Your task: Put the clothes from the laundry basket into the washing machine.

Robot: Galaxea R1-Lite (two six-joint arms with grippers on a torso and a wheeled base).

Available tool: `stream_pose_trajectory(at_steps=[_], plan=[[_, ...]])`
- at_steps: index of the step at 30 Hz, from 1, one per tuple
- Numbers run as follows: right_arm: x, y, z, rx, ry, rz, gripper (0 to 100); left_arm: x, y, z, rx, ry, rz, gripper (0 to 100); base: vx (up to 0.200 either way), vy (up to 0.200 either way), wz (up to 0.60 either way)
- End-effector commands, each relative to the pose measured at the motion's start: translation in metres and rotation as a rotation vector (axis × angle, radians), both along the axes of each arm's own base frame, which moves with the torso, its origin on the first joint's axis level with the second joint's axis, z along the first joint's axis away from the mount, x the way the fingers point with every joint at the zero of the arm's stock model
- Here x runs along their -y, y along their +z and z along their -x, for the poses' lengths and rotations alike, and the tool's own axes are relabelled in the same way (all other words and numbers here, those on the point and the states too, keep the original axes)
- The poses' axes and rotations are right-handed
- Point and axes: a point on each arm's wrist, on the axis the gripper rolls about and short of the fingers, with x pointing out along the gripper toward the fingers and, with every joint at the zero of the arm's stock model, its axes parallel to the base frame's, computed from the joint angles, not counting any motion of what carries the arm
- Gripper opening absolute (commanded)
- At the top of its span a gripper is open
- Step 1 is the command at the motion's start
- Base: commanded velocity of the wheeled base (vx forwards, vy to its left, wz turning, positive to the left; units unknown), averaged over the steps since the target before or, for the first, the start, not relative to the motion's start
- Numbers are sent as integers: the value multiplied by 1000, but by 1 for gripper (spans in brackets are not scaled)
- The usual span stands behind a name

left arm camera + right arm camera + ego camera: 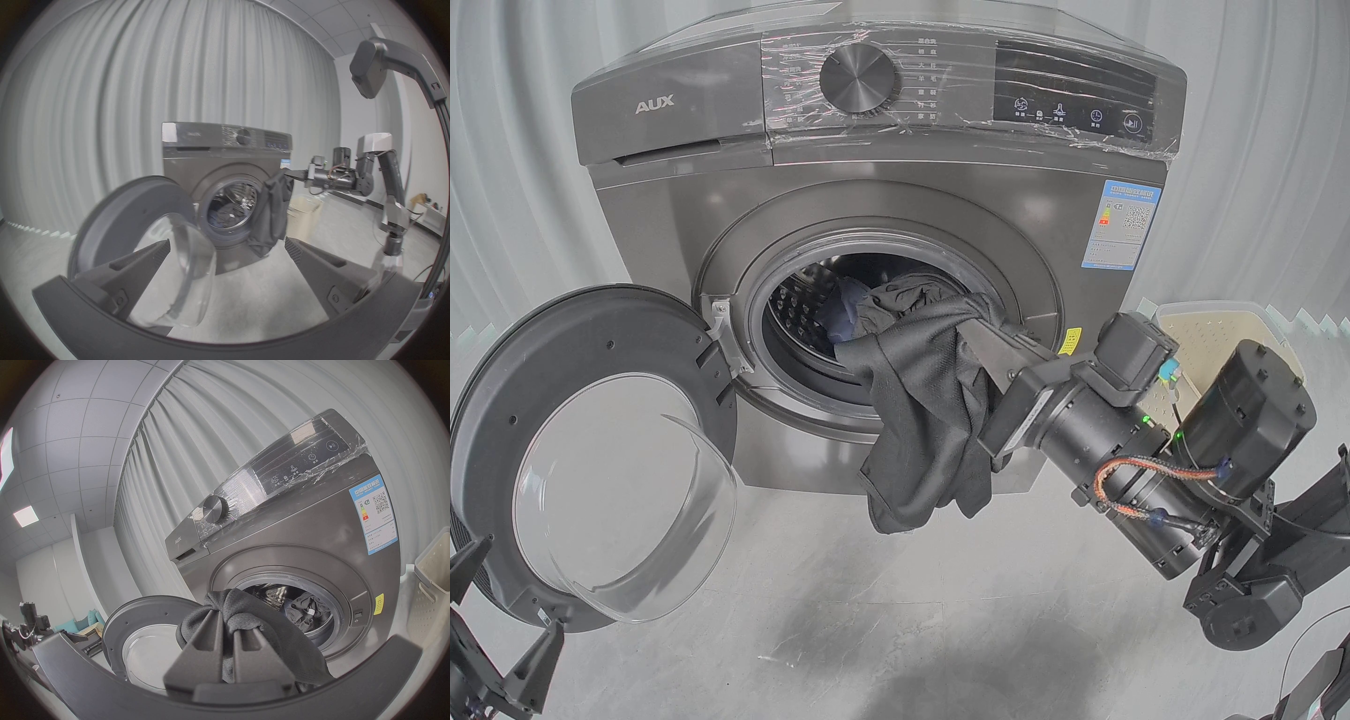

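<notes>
Hanging from the right gripper [977,330], which is clamped on it, the black garment [923,412] dangles before the washing machine's [684,216] open drum; the left gripper [226,241], near the door [591,333], is spread wide.

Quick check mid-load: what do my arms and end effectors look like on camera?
The right arm is a dark grey, cylindrical housing with a braided orange-and-black cable looped at the wrist and small green lights. The right end effector and left end effector each have two dark grey, tapering, wedge-shaped fingers.
</notes>
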Motion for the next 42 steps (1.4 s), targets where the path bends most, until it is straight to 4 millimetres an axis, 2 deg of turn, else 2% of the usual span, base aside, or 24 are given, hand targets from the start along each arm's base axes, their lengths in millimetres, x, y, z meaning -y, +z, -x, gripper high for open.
stream_pose_trajectory(at_steps=[1, 5, 7, 8, 9, 14, 20, 27, 34, 42], plan=[[-8, -1, -8, 15, -6, -21, 0, 10, 8, -85, -263, -270, -98, 100, 0, 0, 0], [-8, -5, -10, 8, -11, -12, 0, 31, 5, -118, -319, -418, -112, 100, 0, 0, 0], [-10, -6, -12, 6, -11, -10, 0, 39, 1, -132, -344, -434, -120, 100, 0, 0, 0], [-10, -6, -12, 6, -11, -10, 0, 39, 1, -132, -344, -434, -120, 100, 0, 0, 0], [-12, -6, -12, 9, -9, -13, 0, 46, -4, -145, -365, -449, -126, 100, 0, 0, 0], [-11, -5, -13, 10, -10, -17, 0, 61, -14, -172, -386, -485, -131, 100, 0, 0, 0], [-11, -3, -13, 22, -14, -30, 0, 73, -31, -191, -462, -522, -132, 100, 0, 0, 0], [-12, -6, -14, 15, -17, -22, 0, 92, -37, -209, -484, -564, -121, 100, 0, 0, 0], [-16, -8, -16, 13, -12, -20, 0, 108, -51, -236, -495, -563, -121, 100, 0, 0, 0], [-17, -7, -15, 16, -9, -24, 0, 126, -62, -255, -523, -562, -103, 100, 0, 0, 0]])
